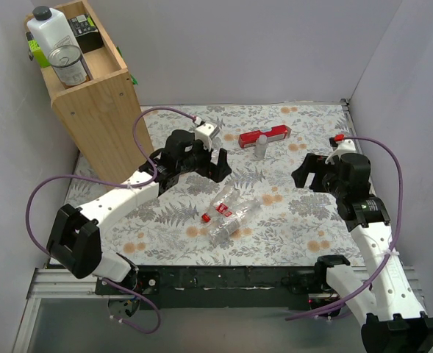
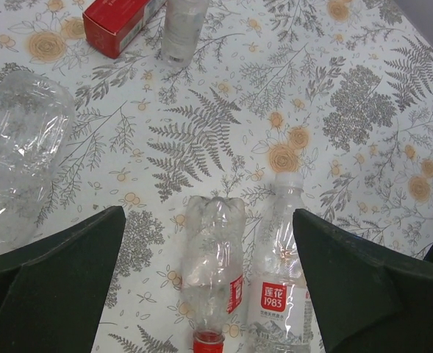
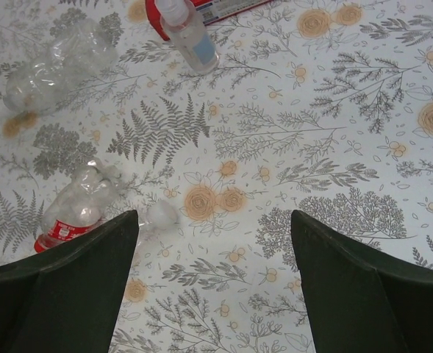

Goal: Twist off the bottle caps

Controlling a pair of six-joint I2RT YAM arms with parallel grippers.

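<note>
Clear plastic bottles (image 1: 229, 215) lie together on the flowered table (image 1: 304, 220). One lying bottle (image 2: 213, 257) carries a red bottle cap (image 2: 209, 340) (image 1: 206, 218) at the lower edge of the left wrist view. Beside it lies a bottle with a red "1983" label (image 2: 278, 288). A crumpled bottle (image 2: 18, 147) lies further left. My left gripper (image 2: 207, 217) (image 1: 201, 170) hovers open above the two bottles, touching neither. My right gripper (image 3: 213, 215) (image 1: 308, 175) is open over bare cloth, right of a lying bottle (image 3: 73, 213).
A long red box (image 1: 264, 136) lies at the back of the table with a small upright bottle (image 1: 261, 145) (image 3: 190, 33) in front of it. A wooden shelf (image 1: 98, 103) at the back left holds a white jug (image 1: 48, 33) and a tin can (image 1: 70, 65).
</note>
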